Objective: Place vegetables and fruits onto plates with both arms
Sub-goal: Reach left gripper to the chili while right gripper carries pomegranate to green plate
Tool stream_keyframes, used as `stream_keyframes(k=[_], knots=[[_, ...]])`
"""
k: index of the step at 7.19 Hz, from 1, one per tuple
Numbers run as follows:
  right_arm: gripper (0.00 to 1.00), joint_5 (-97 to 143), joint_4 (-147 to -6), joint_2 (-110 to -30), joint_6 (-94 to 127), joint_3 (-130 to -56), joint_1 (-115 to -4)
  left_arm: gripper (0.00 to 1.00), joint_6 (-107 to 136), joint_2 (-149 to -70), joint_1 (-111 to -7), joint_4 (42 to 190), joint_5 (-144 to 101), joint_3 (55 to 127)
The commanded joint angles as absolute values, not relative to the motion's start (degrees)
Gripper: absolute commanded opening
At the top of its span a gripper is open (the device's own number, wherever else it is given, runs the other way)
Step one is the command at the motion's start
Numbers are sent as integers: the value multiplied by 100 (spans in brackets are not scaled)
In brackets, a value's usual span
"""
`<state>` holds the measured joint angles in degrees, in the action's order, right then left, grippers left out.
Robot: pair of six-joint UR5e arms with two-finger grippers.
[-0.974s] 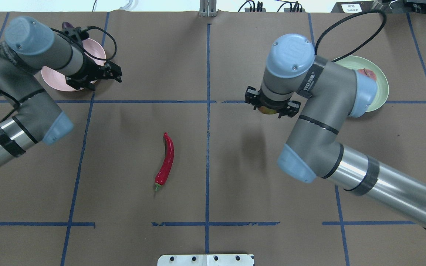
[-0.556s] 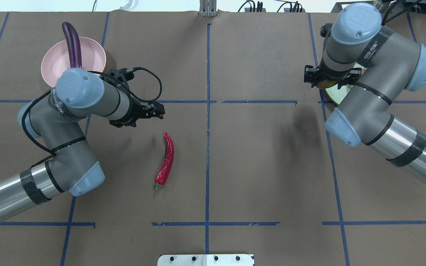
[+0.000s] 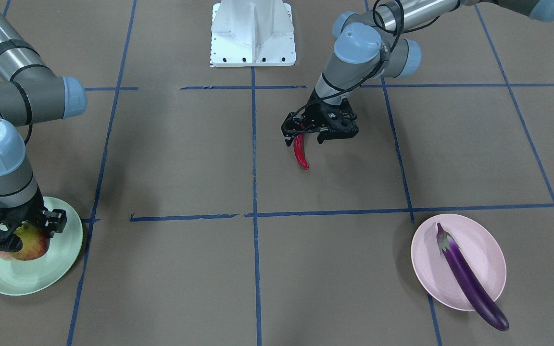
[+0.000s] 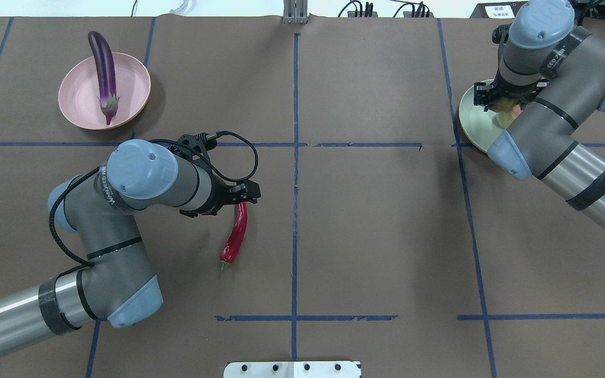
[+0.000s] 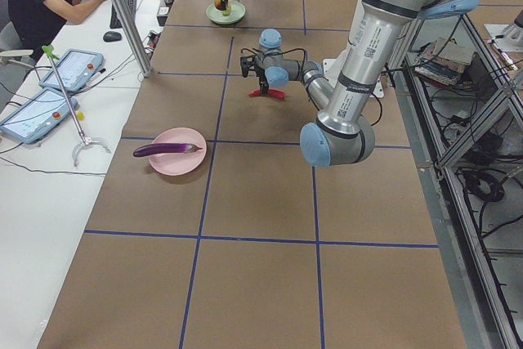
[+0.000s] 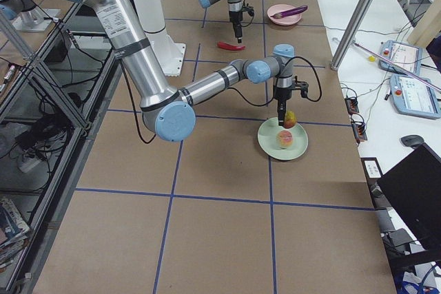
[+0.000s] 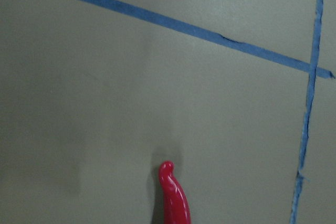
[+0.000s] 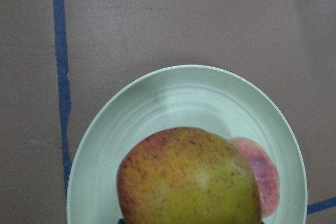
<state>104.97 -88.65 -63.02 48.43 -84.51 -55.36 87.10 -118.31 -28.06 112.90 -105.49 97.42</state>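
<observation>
Left gripper point(image 3: 304, 139) hangs spread over one end of the red chili pepper point(image 3: 301, 156). Right gripper point(image 3: 17, 231) pinches the red-yellow fruit point(image 3: 34, 247) above the mint green plate point(image 3: 41, 278).

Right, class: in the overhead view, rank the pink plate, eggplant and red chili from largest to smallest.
1. Pink plate.
2. Eggplant: about as long as the plate is wide, but far narrower.
3. Red chili, shortest.
</observation>
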Motion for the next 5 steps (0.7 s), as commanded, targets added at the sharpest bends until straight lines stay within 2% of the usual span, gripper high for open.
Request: stream_keyframes(k=[1, 2, 4, 5], knots=[[100, 10538, -8552, -6328, 4790, -8341, -5555, 100, 8701, -11839, -2261, 10665, -10285, 9817], [100, 10573, -8560, -6311, 4790, -8384, -5581, 96, 8475, -11874, -2154, 10470, -10135, 9826], [100, 10888, -8630, -6311, 4799, -8620, -5669, 1, 8288, -11918, -2136, 10406, -10142, 9870], [100, 10898, -8631, -6389, 4808, -8761, -5678, 0, 8288, -11935, -2136, 10406, -10143, 9879]])
